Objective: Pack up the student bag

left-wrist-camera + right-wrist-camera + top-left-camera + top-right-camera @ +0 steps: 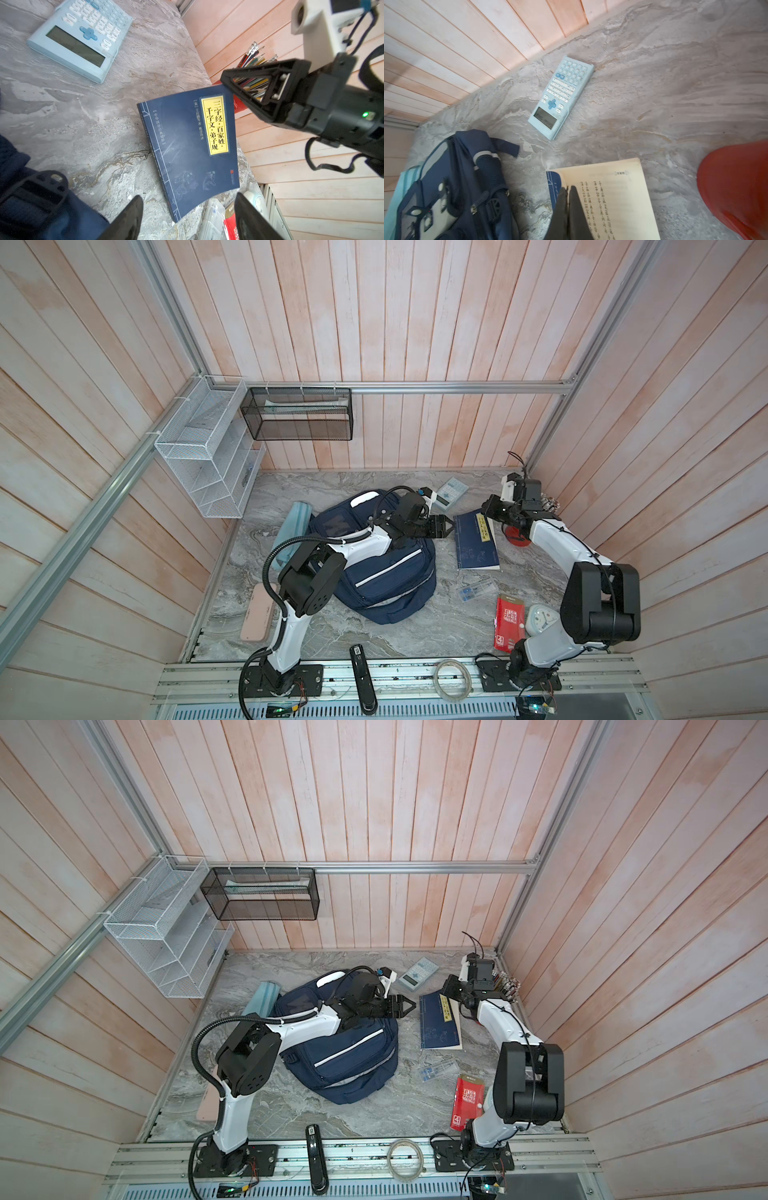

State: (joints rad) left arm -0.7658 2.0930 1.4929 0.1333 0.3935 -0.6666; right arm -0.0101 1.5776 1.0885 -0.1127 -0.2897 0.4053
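Flanking grey marbled tabletop (332,635), pale plank walls (415,323); left pincer (449,528) agape, right pincer (568,190) clamped on navy book (182,145).

A pale blue calculator (451,493) lies at the back, just beside it a yellow-labelled navy book (478,547), its cover lifted at one corner. Toward the front right lie a clear plastic case (476,588), a red packet (508,624) and a white clock (543,618). At left sit a pink case (258,616) and what may be a folded blue cloth (295,522); a black stapler (361,676) and tape roll (436,678) line the front.
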